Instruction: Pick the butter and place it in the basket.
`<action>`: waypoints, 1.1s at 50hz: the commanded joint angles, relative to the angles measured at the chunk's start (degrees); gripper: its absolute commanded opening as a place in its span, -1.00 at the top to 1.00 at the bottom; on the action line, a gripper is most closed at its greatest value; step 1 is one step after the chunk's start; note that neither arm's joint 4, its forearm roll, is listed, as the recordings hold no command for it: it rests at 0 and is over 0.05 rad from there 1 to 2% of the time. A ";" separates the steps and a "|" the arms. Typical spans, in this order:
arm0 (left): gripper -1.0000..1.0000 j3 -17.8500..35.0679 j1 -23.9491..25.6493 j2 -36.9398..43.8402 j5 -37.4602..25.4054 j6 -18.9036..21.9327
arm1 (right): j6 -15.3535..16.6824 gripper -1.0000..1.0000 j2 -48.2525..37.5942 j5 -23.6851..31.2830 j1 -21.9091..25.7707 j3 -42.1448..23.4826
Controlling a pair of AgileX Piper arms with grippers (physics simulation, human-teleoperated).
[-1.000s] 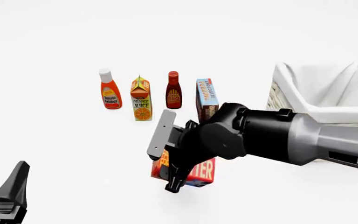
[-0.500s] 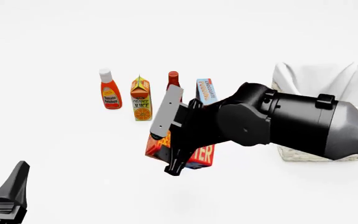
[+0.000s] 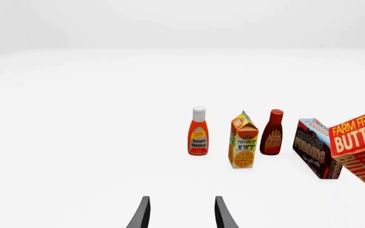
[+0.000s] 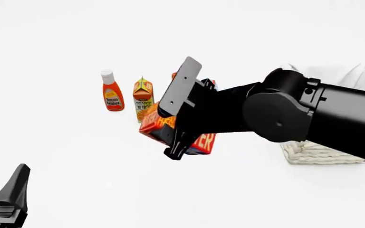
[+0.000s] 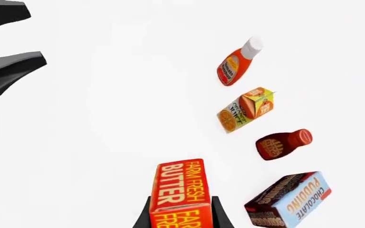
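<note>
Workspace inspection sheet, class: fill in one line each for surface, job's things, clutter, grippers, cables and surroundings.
Surface: plain white table.
Job's things: butter off the table in the right gripper; basket at the right, mostly hidden behind the arm.
Clutter: ketchup bottle, orange juice carton, BBQ sauce bottle, chocolate pudding box in a row.
Grippers: right shut on butter; left gripper open, holding nothing.
Cables: nothing seen.
Surroundings: nothing seen, blank white.

Landmark: the juice carton (image 4: 143, 95). Ketchup (image 4: 111, 92) stands near its left, the BBQ bottle (image 3: 273, 139) and pudding box (image 3: 315, 148) to its right, barring passage through that row. Bare table (image 4: 74, 166) lies open in front; the right arm (image 4: 309, 116) crosses toward the basket (image 4: 315, 152).
</note>
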State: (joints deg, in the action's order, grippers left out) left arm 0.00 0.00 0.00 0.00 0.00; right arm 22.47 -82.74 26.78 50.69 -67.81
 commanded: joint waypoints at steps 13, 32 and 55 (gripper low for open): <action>-1.00 0.00 0.00 0.00 0.00 0.00 | -6.90 1.00 3.95 -8.51 -2.23 0.83; -1.00 0.00 0.00 0.00 0.00 0.00 | -12.92 1.00 7.05 -16.94 -3.71 4.32; -1.00 0.00 0.00 0.00 0.00 0.00 | -21.71 1.00 12.79 -28.12 -5.04 7.98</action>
State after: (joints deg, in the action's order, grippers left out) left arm 0.00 0.00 0.00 0.00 0.00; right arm 5.24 -72.47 2.98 46.18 -60.44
